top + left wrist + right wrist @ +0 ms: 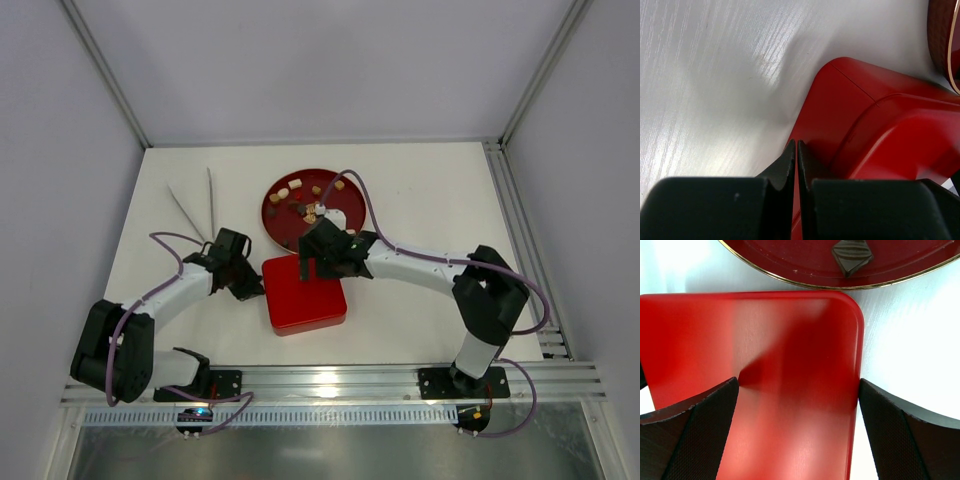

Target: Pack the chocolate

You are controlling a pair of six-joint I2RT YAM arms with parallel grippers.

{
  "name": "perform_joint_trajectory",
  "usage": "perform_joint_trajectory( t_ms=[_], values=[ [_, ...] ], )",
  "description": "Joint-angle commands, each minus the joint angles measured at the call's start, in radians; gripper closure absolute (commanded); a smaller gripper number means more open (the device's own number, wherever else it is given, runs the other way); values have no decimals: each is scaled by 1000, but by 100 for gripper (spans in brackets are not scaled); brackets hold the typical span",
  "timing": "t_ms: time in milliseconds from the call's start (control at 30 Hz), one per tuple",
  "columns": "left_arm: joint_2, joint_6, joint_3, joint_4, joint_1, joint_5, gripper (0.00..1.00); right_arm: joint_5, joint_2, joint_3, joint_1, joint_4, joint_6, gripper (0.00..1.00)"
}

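**Box closed, chocolate on the plate: lid step in hand**

The right gripper has its fingers spread as wide as they go, with nothing between them. It hangs over a corner of the red box. One finger sits above the box top and the other just outside the box's edge. Straight ahead of the fingertips lies the round plate, its gold rim just beside the box's far edge.

The left gripper is fully closed and empty, with its tips together low at the side of the box. We cannot tell whether they touch it or only sit just beside it. To the right of those tips a seam crosses the red surface; we read it as lid meeting tray.

The chocolate is scattered on the plate, ahead of the right gripper and well beyond the left one. One dark piece lies ahead and a little right of the right fingertips. Neither gripper holds any, and the inside of the box is hidden from us.

Our judgement is that the lid is being dealt with and no piece is yet in transit. As the right fingers stand, they do not bracket the lid. The next move calls for an edge grip: drop the outer finger beside the rim, catch the lid only, and lift it straight. The left tips could brace the box so it does not slide toward the plate.
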Motion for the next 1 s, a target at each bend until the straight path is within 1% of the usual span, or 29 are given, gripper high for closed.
perform_joint_trajectory(
  t_ms=[0, 233, 533, 733, 767, 900, 967],
  values=[
    [3, -3, 38, 61, -18, 60, 100, -16, 40, 39, 30, 28, -9, 0],
    [4, 3, 32, 61, -18, 60, 99, -12, 71, 37, 30, 19, -10, 0],
    [-34, 33, 30, 31, -16, 36, 95, -3, 73, 3, 30, 31, -5, 0],
    [-97, 55, 43, -16, -1, 24, 85, 1, 56, -9, 30, 32, -6, 0],
    [-103, 60, 46, -25, 2, 22, 82, 1, 56, -12, 31, 34, -5, 0],
    [-135, 75, 64, -74, 14, 13, 77, 2, 56, -13, 30, 34, -8, 0],
    [-155, 80, 70, -93, 16, 7, 76, 2, 56, -12, 28, 37, -8, 0]
  ],
)
